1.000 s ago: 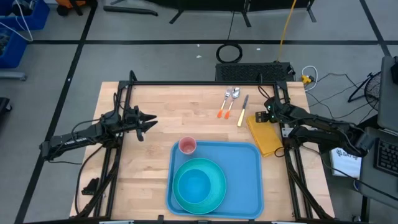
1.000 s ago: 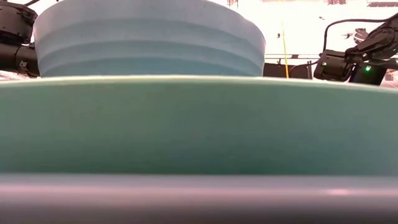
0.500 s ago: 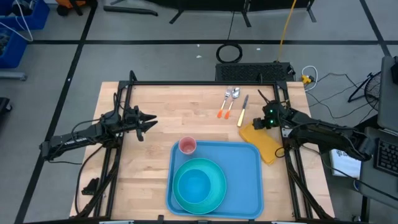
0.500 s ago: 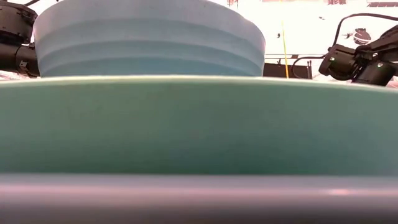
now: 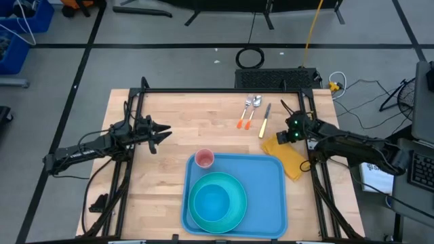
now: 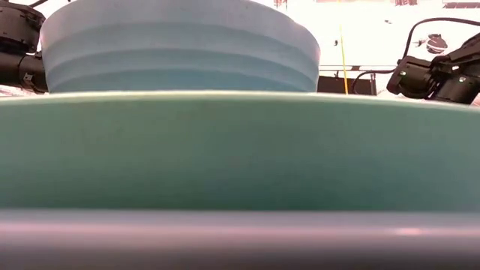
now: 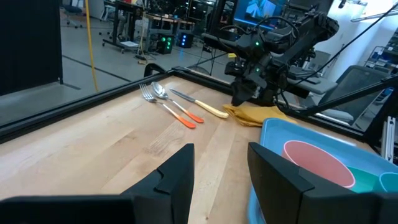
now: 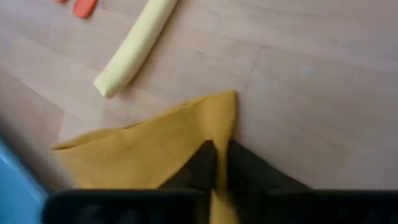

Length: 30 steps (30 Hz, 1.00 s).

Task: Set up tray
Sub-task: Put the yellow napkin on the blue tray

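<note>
The light-blue tray (image 5: 271, 203) lies at the table's near middle. It carries a teal plate (image 5: 237, 186) with a bowl (image 5: 213, 202) on it, and a pink cup (image 5: 205, 158) in its far left corner. A yellow napkin (image 5: 290, 159) lies on the table right of the tray. My right gripper (image 5: 287, 133) is down at the napkin's far end, shut on it. My left gripper (image 5: 165, 132) hovers open over the table's left part, with nothing between its fingers (image 7: 180, 177). My right gripper pinches the napkin between its two fingers (image 8: 202, 163), at a raised fold just behind the far corner (image 8: 227, 118). The fingers come from above, pointing down. The napkin's other parts (image 5: 293, 165) lie rumpled on the table; how many layers are held I cannot tell.
A fork, a spoon with orange handles (image 5: 245, 120) and a yellow-handled knife (image 5: 264, 122) lie on the wood beyond the tray. The table's left half is bare wood (image 5: 156, 176). In the low view the plate's rim (image 6: 240, 150) fills the picture.
My right gripper has come down a little toward the near edge onto the napkin's far end. That end has been drawn toward the table's left and bunched up, while the napkin's near end has slid a little toward the near edge.
</note>
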### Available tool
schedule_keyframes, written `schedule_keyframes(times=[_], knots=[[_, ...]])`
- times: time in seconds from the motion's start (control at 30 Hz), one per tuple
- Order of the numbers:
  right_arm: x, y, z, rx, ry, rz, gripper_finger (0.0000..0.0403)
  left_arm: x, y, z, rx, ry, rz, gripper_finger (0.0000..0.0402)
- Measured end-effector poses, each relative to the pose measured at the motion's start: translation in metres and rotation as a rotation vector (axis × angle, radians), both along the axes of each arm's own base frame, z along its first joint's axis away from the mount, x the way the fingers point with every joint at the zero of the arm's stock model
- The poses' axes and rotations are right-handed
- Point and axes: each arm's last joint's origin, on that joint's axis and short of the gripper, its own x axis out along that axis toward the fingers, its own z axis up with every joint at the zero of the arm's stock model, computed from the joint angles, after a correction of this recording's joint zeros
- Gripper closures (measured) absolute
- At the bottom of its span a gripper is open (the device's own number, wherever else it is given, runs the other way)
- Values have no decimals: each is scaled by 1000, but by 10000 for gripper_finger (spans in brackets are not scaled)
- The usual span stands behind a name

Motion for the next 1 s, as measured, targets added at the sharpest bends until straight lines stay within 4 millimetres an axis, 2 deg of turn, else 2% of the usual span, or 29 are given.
schedule_keyframes(times=[0.13, 0.23, 0.47, 0.87, 1.0], knots=[[2, -3, -2, -71, -35, 11, 397, 0, 0, 0, 0, 0, 0, 249], [4, -7, 2, -171, -42, -6, 400, 0, 0, 0, 0, 0, 0, 249], [11, -10, 17, -284, -199, 51, 401, 0, 0, 0, 0, -1, 0, 249], [19, 6, 50, -367, -538, 234, 402, 0, 0, 0, 0, 0, 0, 249], [22, 14, 64, -395, -693, 343, 402, 0, 0, 0, 0, 0, 0, 249]])
